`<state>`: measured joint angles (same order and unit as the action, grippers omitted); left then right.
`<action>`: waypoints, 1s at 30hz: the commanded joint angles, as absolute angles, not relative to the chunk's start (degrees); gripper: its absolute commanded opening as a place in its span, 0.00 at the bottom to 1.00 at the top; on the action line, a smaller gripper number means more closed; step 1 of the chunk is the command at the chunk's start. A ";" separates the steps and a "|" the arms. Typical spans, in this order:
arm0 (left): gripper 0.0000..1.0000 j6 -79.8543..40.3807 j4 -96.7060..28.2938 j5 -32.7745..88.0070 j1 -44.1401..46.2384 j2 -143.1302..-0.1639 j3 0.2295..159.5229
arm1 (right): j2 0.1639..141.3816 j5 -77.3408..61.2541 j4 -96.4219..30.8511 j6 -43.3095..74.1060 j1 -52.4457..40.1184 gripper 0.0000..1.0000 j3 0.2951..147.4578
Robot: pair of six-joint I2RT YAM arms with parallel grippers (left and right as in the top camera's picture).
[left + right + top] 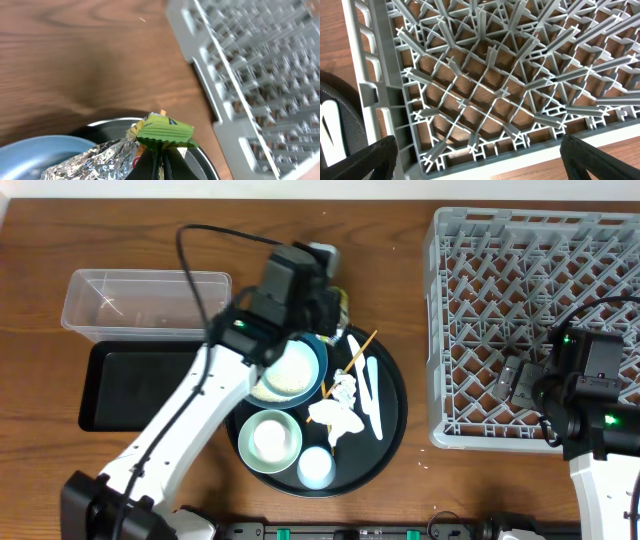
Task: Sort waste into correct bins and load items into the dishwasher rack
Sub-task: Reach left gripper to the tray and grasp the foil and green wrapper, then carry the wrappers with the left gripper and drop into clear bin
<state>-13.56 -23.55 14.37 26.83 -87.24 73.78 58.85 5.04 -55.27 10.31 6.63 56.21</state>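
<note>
My left fingers (175, 165) pinch the wrapper (165, 131) by its green end, foil length trailing to their left; the tub (145, 300) lies well to their left, nearer this arm.

Bright, even light from above keeps the overhead view sharp, with soft short shadows on the wooden table (120, 230) and a faint sheen on the clear tub (145, 300). The left wrist view is blurred, the dishwasher rack (260, 75) smeared at right, the snack wrapper (165, 131) glinting on its foil. The right wrist view is crisp mid-frame, lattice lines bowing toward the edges, the dark fingers (360, 160) of the right gripper (479, 165) out of focus in the lower corners.
</note>
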 commanded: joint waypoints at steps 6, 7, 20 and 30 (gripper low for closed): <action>0.06 -14.48 -23.33 6.42 15.94 -85.32 74.72 | 58.74 5.78 -55.31 11.33 7.18 0.99 57.32; 0.06 -14.48 -23.14 4.14 14.39 -85.34 74.72 | 58.74 5.78 -55.31 11.33 7.18 0.99 57.32; 0.06 -14.52 -23.44 -3.46 -3.49 -91.88 74.28 | 58.74 5.76 -55.29 11.35 7.18 0.99 57.32; 0.43 -14.46 -23.64 -2.98 -4.43 -95.74 74.37 | 58.74 5.78 -55.46 11.33 7.18 0.99 57.32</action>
